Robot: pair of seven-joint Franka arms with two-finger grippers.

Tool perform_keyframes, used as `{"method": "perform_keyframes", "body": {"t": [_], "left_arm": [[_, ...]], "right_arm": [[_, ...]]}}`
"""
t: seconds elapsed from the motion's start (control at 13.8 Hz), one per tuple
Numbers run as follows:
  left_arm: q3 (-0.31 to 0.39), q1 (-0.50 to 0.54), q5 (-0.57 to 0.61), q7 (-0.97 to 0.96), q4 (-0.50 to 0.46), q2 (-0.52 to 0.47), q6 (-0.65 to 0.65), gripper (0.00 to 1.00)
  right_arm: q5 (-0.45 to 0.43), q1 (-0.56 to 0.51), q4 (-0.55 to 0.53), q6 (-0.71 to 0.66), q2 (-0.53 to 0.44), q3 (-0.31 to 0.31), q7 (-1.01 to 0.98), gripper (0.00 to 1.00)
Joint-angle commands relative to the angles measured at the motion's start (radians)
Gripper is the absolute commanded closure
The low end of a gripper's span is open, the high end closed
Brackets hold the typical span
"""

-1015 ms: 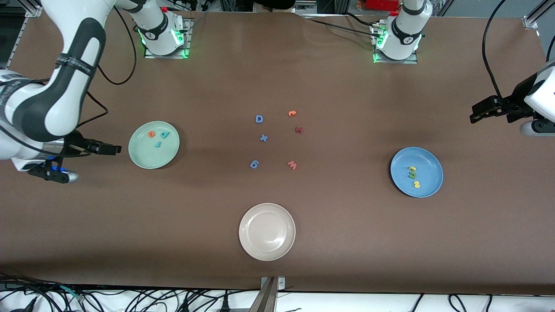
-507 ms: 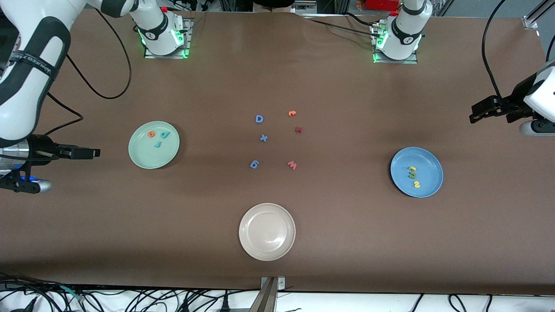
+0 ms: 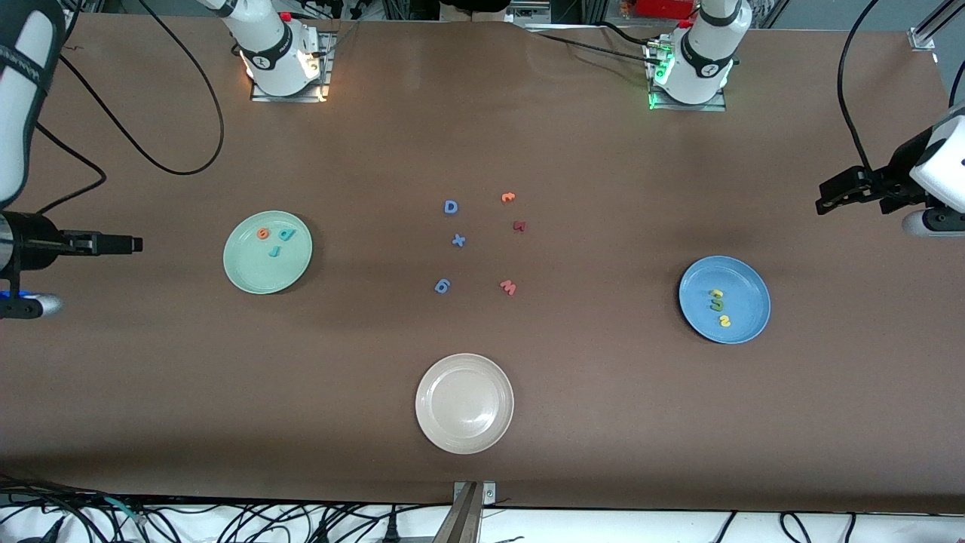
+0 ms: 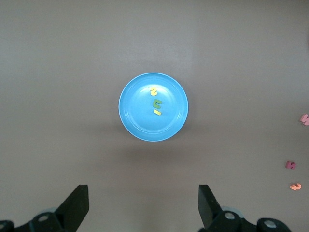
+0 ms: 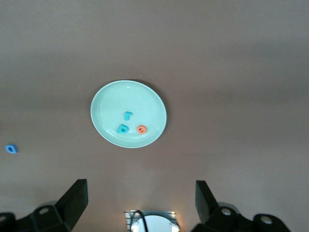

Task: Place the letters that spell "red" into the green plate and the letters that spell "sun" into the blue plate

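Observation:
The green plate [image 3: 255, 276] [image 5: 108, 104] holds the orange "e" [image 3: 262, 233] [image 5: 141, 129], the teal "d" [image 3: 288, 234] [image 5: 122, 129] and the teal "r" [image 3: 274, 252] [image 5: 128, 115]. In the blue plate [image 3: 748, 300] [image 4: 139, 121] lie the yellow "u" [image 3: 716, 293] [image 4: 157, 112], the dark green "n" [image 3: 717, 305] [image 4: 157, 103] and the yellow "s" [image 3: 725, 321] [image 4: 153, 90]. My right gripper [image 3: 124, 243] [image 5: 141, 191] is open and empty over bare table, beside the green plate toward the right arm's end. My left gripper [image 3: 828, 197] [image 4: 143, 195] waits open and empty over the left arm's end of the table.
Loose letters lie mid-table: a blue D [image 3: 451, 207], a blue x [image 3: 458, 240], a blue 6 [image 3: 442, 286], a pink w [image 3: 508, 286], a dark red letter [image 3: 519, 225] and an orange one [image 3: 508, 197]. A beige plate [image 3: 464, 437] sits nearest the front camera.
My right arm has drawn back from the green plate toward its end of the table. The left arm, the plates and the letters have not moved.

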Motion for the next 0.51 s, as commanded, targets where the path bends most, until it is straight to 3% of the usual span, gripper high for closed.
{"method": "perform_keyframes", "body": {"t": [0.0,0.43], "left_arm": [[0.0,0.004,-0.028,0.02,0.016,-0.003,-0.022,0.0],[0.0,0.004,-0.028,0.02,0.016,-0.003,-0.022,0.0]], "right_arm": [[-0.108,-0.088,-0.008,0.037,-0.075,0.174,0.061,0.05],[-0.103,-0.091,-0.23,0.204,-0.195,0.204,0.068,0.07]]}}
